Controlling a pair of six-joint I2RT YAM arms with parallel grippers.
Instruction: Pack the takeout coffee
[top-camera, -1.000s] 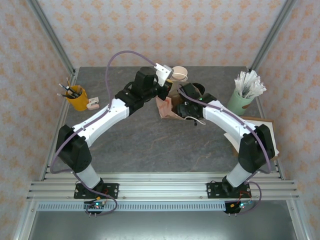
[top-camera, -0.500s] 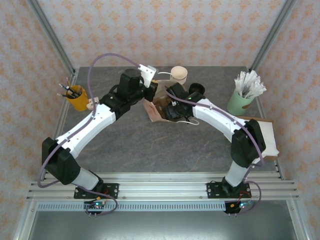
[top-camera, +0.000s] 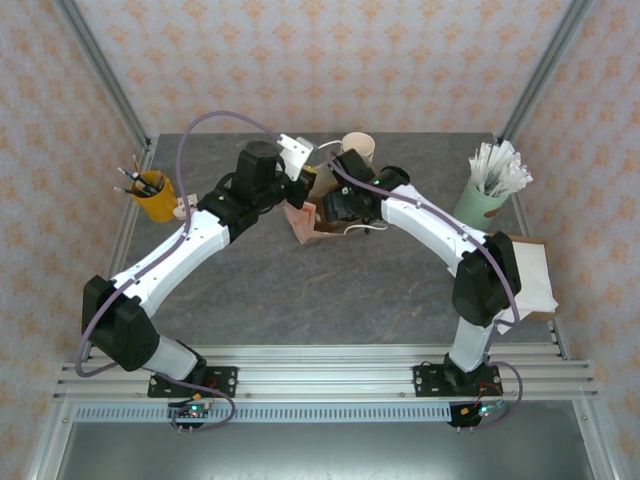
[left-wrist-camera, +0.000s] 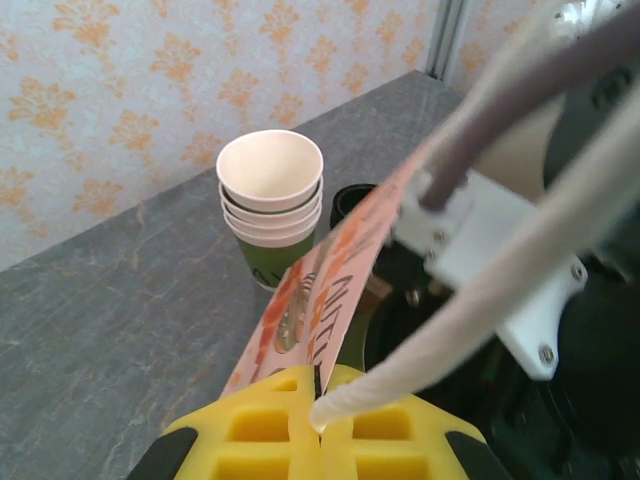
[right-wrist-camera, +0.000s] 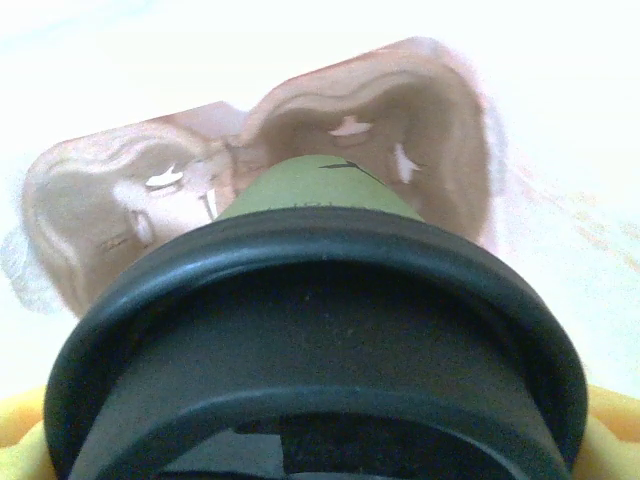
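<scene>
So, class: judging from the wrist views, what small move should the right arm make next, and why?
Probably ease the right gripper a little deeper into the paper bag before releasing. The coffee cup, gripped near its black lid, points base-first into the bag's open mouth, which the left gripper pinches open by its edge.

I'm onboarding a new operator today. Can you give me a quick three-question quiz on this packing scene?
1. True or false: the left pincer is shut on the paper bag's edge.
2. What does the right pincer hold?
3. Fill in: the cup of pens is coloured ___.

Key:
1. True.
2. The lidded green coffee cup, its base at the bag's mouth.
3. Yellow.
</scene>
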